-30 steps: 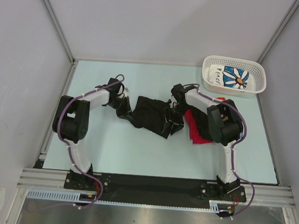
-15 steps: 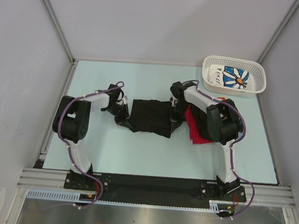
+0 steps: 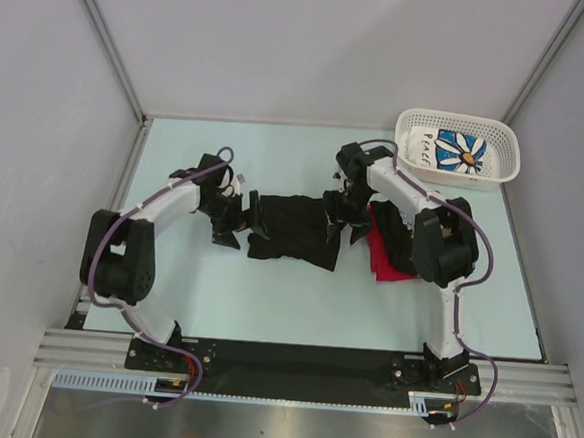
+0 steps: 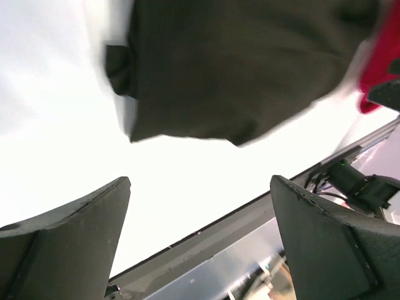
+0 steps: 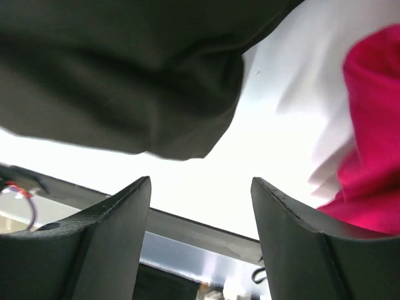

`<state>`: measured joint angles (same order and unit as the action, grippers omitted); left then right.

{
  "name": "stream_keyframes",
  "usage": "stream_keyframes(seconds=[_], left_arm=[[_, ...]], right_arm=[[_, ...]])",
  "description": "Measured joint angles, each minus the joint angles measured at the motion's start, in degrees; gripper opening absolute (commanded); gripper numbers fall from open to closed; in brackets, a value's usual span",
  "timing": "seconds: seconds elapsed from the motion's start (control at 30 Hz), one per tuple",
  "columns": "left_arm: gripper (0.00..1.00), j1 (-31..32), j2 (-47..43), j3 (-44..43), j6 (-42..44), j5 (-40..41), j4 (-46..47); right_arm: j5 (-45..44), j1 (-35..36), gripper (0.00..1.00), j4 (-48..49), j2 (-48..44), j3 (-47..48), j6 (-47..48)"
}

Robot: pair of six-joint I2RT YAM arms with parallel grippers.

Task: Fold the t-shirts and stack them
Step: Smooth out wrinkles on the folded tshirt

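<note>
- You are looking at the white basket (image 3: 445,177) sitting at the far right corner of the table (image 3: 266,297); it is holding a white daisy-print t-shirt (image 3: 462,149).
- The black t-shirt (image 3: 291,229) is lying folded near the middle of the table, with the red t-shirt (image 3: 385,258) lying just beside its right edge.
- The left gripper (image 3: 236,222) is standing with jaws spread wide, gripping nothing, just beside the black t-shirt's left edge.
- The right gripper (image 3: 337,218) is standing at the black t-shirt's right edge, jaws parted, gripping nothing.
</note>
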<state>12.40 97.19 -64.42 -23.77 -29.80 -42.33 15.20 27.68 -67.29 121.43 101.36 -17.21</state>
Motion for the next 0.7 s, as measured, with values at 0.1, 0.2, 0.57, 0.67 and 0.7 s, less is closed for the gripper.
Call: stream_keyframes(seconds=[0.1,0.2,0.57,0.67,0.7], left_arm=[[1.0,-0.3,-4.6,0.0,0.2,0.2,0.0],[1.0,-0.6,-5.0,0.0,0.0,0.2,1.5],[1.0,-0.8,12.6,-7.8,-0.7,0.7,4.5],[1.0,-0.8,13.9,-11.3,-0.8,1.2,5.2],[1.0,-0.9,14.3,-12.4,-0.9,1.2,5.6]], right_arm=[[1.0,-1.0,0.71,1.7,-4.3,-0.2,-0.2],[1.5,-2.7,0.71,4.4,-7.4,-1.2,-0.6],[2.4,-2.9,0.7,10.0,-2.6,-3.8,-1.5],[2.7,-2.5,0.7,11.1,-2.3,-4.1,-2.2],[2.8,-2.3,0.7,11.6,-2.2,-4.1,-2.3]])
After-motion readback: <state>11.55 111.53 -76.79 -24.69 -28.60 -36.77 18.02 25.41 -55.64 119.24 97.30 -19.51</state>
